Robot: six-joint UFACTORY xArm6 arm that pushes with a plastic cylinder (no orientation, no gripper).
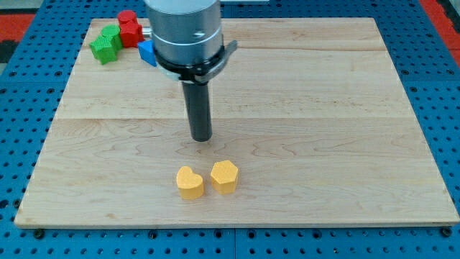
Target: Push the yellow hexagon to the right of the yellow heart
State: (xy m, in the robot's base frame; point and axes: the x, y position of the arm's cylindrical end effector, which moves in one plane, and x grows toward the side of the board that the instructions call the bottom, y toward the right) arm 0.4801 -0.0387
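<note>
The yellow heart point(190, 183) lies on the wooden board point(323, 108) near the view's bottom, left of centre. The yellow hexagon point(224, 176) sits just to its right, a small gap between them. My tip point(202, 138) is the lower end of the dark rod, resting on the board above both yellow blocks, closer to the hexagon and slightly to its upper left. It touches neither block.
At the view's top left corner of the board sit a green block point(106, 44), a red block point(129, 27) and a blue block point(147, 52) partly hidden behind the arm's grey body point(185, 32).
</note>
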